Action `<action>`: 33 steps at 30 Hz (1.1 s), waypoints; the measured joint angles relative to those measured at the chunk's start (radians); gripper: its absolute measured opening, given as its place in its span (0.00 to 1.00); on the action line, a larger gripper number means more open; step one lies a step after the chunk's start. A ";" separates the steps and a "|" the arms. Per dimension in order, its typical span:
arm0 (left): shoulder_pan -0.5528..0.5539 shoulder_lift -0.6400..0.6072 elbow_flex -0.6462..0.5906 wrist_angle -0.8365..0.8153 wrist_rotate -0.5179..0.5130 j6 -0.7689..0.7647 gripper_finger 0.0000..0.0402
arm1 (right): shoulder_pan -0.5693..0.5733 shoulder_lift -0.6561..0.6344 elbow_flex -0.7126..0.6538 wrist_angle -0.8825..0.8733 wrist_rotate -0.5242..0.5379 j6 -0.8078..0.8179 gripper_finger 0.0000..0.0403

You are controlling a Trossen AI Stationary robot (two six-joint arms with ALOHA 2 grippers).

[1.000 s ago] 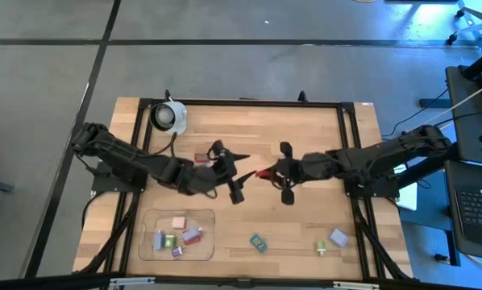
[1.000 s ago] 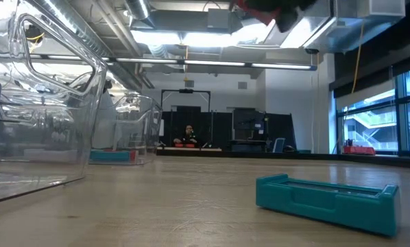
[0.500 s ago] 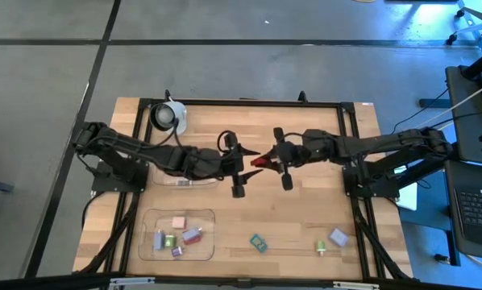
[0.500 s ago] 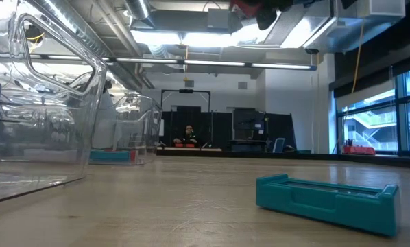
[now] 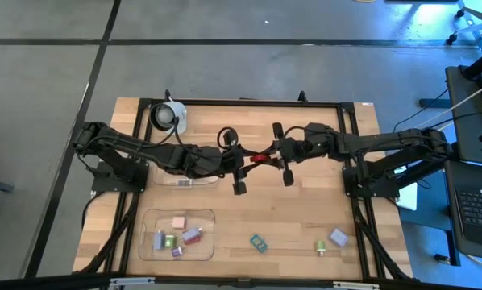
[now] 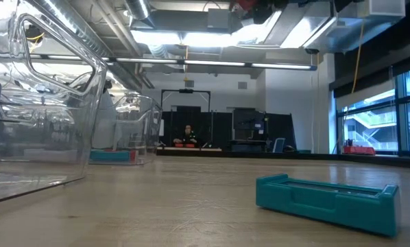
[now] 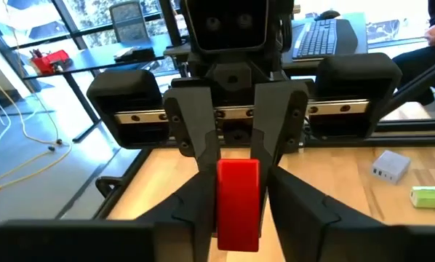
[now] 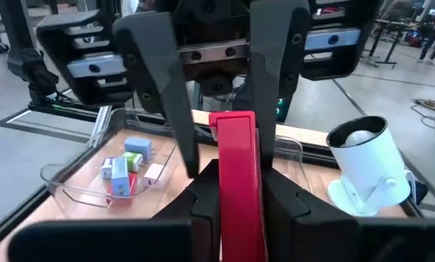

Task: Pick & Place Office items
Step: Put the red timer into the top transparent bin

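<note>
Looked like a mid-air handoff above the table: the right end effector clamped the red piece, while the left end effector sat narrowed around its other end. Next the right one would need to let go.

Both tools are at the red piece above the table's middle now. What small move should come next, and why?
Probably the right tool should open and let go. The red piece hangs between both arms in midair; the right tool is shut on one end, and the left tool has its fingers set on both sides of the other end. First the left grip should look firm, then the right releases.
</note>
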 joint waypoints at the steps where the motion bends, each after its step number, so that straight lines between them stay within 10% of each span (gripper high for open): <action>1: 0.000 0.000 0.000 0.001 0.000 -0.002 0.27 | 0.000 0.000 0.000 0.000 -0.004 -0.005 0.15; 15: 0.000 0.000 0.000 0.032 -0.011 -0.024 0.16 | -0.004 -0.001 0.000 0.005 -0.025 -0.009 0.21; 33: 0.052 0.001 0.000 0.117 -0.195 -0.180 0.16 | -0.078 -0.145 0.000 -0.383 -0.059 0.044 0.78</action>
